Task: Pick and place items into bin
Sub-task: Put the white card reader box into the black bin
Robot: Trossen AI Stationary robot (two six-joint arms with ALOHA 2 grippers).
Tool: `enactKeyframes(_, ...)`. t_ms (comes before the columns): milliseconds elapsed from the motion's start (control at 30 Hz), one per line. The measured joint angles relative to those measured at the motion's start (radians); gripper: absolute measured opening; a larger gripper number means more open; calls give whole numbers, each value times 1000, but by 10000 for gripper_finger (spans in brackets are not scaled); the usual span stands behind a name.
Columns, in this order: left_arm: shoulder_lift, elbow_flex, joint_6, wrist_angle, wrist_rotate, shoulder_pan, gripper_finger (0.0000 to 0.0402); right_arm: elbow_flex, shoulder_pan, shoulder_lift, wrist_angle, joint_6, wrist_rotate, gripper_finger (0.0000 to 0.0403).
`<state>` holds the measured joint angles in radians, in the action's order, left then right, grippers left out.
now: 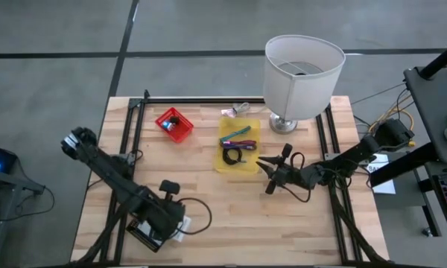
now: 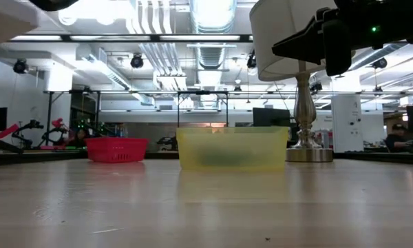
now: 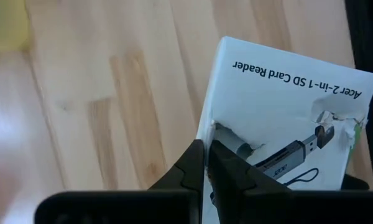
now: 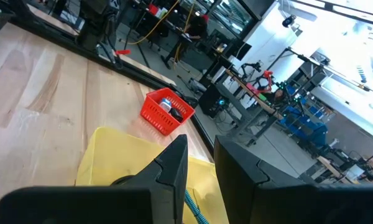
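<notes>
While its fingers stand slightly apart with nothing visible between them, the right gripper (image 1: 261, 164) hovers just beside the yellow bin (image 1: 239, 158), where a teal cable (image 1: 235, 134), a purple cable (image 1: 241, 143) and a coiled black cable (image 1: 232, 155) lie. Nearby stands a red basket (image 1: 174, 124). The left gripper (image 3: 206, 163), pressed together, holds a white card (image 3: 285, 118) reader box.
</notes>
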<state>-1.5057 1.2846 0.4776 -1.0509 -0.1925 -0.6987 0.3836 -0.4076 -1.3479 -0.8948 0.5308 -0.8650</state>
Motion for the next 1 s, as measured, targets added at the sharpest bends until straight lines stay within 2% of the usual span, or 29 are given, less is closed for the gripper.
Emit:
enactKeyframes(233,-12,-1,117,-36,1,-48,0,0,0,0,0,-4,0,68)
enactKeyframes(667,2,-3,123,-149,56,-107,0,0,0,0,-1,-8,0,68)
enactKeyframes(1000,-3,-105,236,-160,43,-183,0,0,0,0,-1,-8,0,68)
